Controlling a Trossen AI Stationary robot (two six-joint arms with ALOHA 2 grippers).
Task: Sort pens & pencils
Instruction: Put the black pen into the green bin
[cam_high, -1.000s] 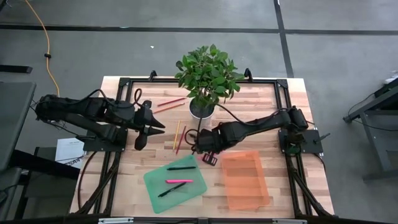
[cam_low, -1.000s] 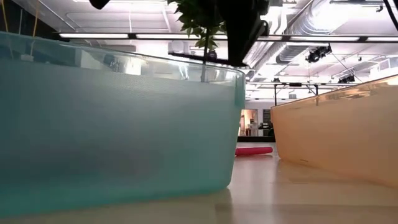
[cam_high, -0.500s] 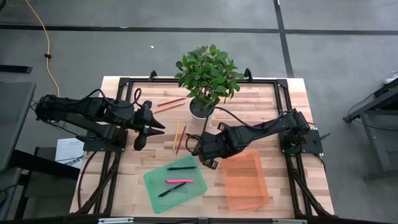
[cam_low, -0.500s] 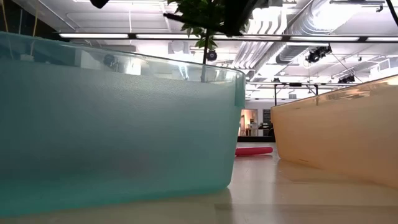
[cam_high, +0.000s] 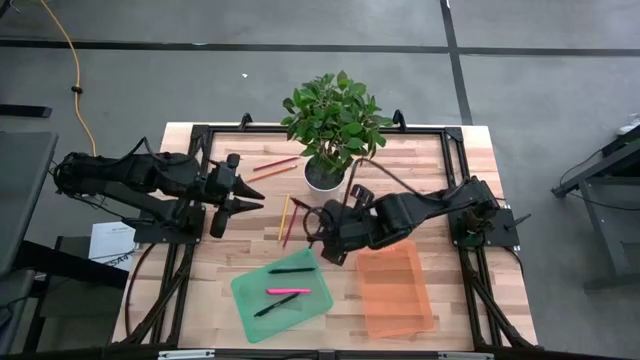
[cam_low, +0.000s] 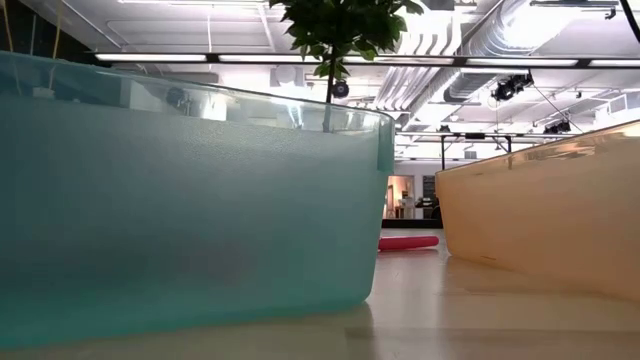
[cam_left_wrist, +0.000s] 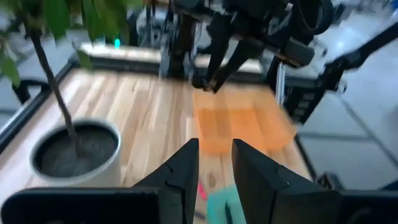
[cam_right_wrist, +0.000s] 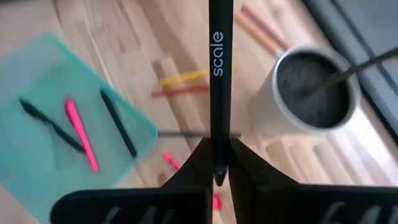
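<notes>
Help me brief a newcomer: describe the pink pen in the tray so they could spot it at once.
On the wooden table, find the green tray, which sits to the left of the orange tray in the high view. Three pens lie in it. The pink pen is the middle one, the only bright stick between two black pens.

Only one readable text: "scale" in pale letters is running lengthwise along the black pen (cam_right_wrist: 219, 68) showing in the right wrist view, where the right gripper (cam_right_wrist: 217, 163) fingers are clamping it. Print on the paper (cam_high: 112, 245) beside the surface is staying illegible.
</notes>
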